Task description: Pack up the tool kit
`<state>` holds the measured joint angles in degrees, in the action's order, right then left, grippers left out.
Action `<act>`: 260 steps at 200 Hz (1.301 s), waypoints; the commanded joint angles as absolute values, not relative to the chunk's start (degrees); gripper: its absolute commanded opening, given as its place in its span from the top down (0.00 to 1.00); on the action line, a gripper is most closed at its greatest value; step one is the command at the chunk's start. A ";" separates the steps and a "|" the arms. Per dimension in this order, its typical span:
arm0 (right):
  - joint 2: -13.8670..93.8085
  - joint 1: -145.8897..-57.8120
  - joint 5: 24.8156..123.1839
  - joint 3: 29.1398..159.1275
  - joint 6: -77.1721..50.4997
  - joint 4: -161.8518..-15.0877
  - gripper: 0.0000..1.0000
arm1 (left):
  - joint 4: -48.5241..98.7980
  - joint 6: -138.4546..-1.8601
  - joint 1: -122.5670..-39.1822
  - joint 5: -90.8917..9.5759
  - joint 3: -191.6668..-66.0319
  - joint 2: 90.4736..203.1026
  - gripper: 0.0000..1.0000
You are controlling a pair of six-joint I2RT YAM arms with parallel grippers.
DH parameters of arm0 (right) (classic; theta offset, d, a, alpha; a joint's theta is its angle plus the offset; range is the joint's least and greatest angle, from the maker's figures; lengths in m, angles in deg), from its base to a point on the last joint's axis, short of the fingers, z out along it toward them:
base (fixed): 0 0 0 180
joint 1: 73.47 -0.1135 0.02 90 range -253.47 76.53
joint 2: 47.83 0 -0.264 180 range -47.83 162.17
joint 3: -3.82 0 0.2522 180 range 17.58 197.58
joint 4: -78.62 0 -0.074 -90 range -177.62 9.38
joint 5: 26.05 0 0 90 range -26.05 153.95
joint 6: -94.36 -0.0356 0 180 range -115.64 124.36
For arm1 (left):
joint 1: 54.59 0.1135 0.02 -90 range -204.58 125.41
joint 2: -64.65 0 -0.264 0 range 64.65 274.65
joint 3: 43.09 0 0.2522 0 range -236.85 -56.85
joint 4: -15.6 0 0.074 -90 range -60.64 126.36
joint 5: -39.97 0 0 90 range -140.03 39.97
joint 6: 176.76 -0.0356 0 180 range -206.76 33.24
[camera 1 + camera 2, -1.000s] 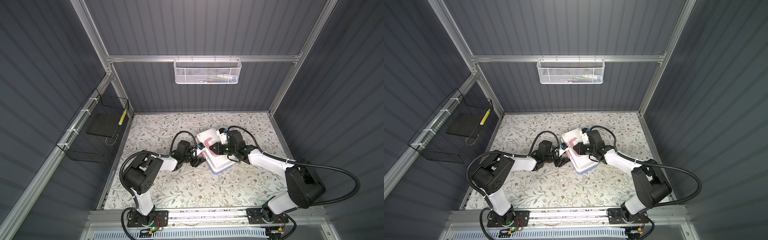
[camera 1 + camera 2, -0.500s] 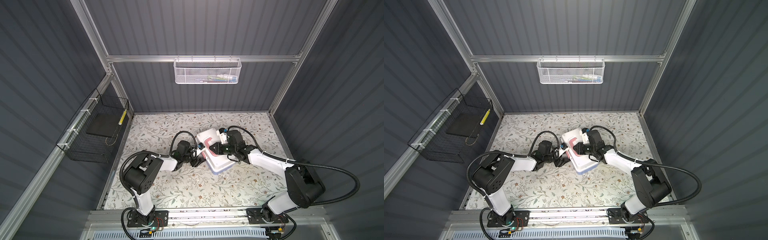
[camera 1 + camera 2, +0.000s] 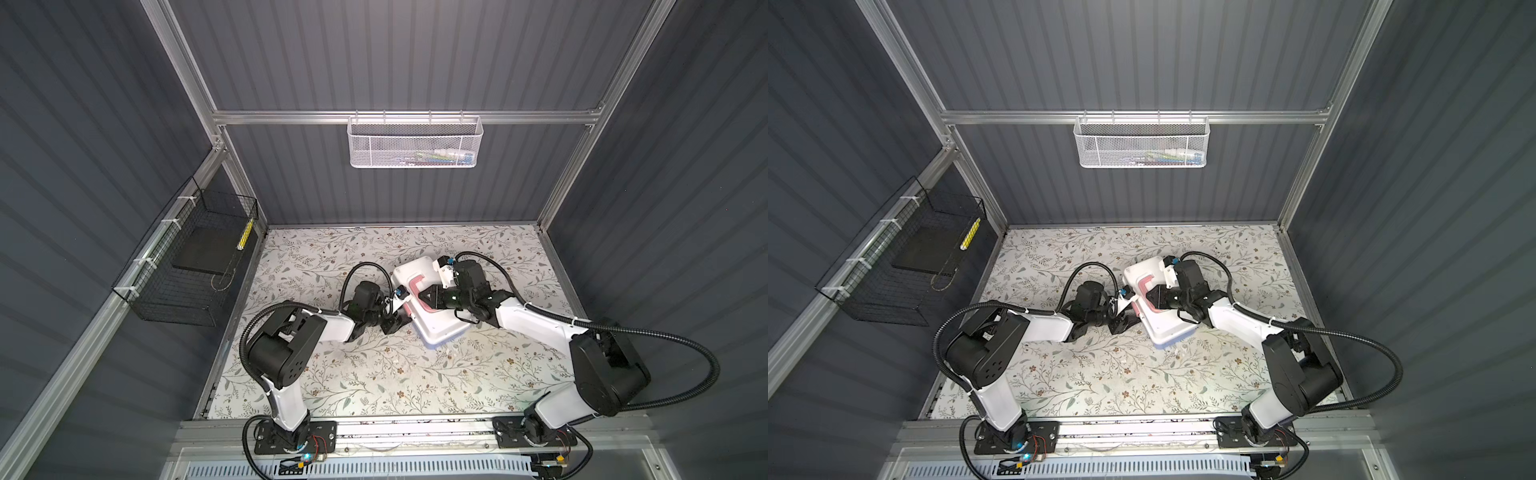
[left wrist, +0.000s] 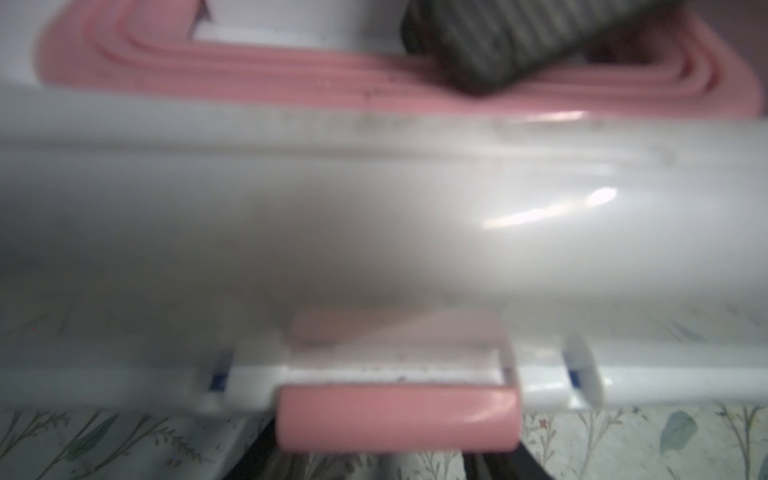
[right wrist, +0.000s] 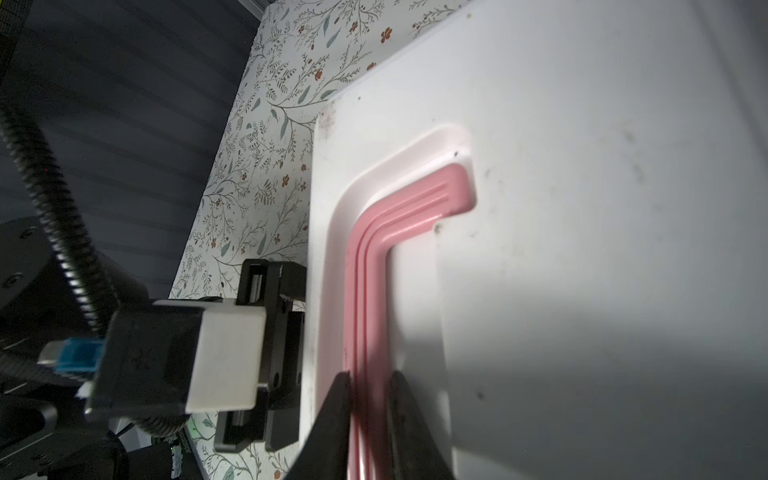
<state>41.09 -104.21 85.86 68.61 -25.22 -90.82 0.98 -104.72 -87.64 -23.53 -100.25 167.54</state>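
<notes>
Both top views: found tool kit (image 3: 436,326) (image 3: 1167,326) lying shut on counter (image 3: 374,374), left jaws against its side, gap not discernible. Left wrist view: saw its pink latch (image 4: 397,419), blurred. Right wrist view: saw right jaws pinching its pink handle (image 5: 370,249).

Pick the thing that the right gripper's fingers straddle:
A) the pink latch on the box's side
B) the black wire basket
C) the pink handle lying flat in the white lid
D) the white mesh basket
C: in the right wrist view, the right gripper has a dark finger on either side of the pink handle, which lies in its recess in the white lid.
</notes>
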 commanded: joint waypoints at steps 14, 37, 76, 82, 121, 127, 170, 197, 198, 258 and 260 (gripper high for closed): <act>46.93 -105.37 84.51 63.73 -25.29 -75.41 0.79 | -8.19 -103.02 -86.93 -25.67 -101.94 166.82 0.46; 47.09 -105.41 84.60 63.61 -25.38 -75.71 0.79 | -6.95 -103.54 -86.93 -26.30 -102.04 166.15 0.48; 47.27 -105.44 84.78 63.73 -25.50 -75.94 0.79 | -2.26 -104.73 -86.93 -27.69 -103.21 165.05 0.52; 47.20 -105.53 84.78 63.73 -25.44 -76.02 0.79 | -1.32 -104.82 -86.93 -28.16 -103.42 164.87 0.52; 47.53 -105.51 85.04 63.64 -25.44 -76.37 0.79 | 3.12 -105.21 -86.93 -29.65 -104.85 163.73 0.40; 47.53 -105.51 85.02 63.62 -25.49 -76.37 0.79 | 2.88 -105.26 -86.93 -29.68 -104.77 163.72 0.39; 47.25 -105.60 84.87 63.38 -25.69 -76.37 0.79 | 0.81 -105.31 -86.93 -29.15 -104.89 164.66 0.38; 47.18 -105.56 84.87 63.37 -25.69 -76.22 0.79 | 0.69 -105.30 -86.93 -28.61 -105.08 165.28 0.41; 47.18 -105.55 84.87 63.37 -25.69 -76.25 0.79 | 0.65 -105.26 -86.93 -28.59 -105.05 165.28 0.41; 47.71 -105.59 85.22 63.58 -25.64 -76.43 0.79 | -0.71 -105.32 -86.93 -28.45 -103.99 164.09 0.50; 47.68 -105.56 85.22 63.56 -25.68 -76.38 0.79 | -0.66 -105.36 -86.93 -28.49 -103.97 164.06 0.50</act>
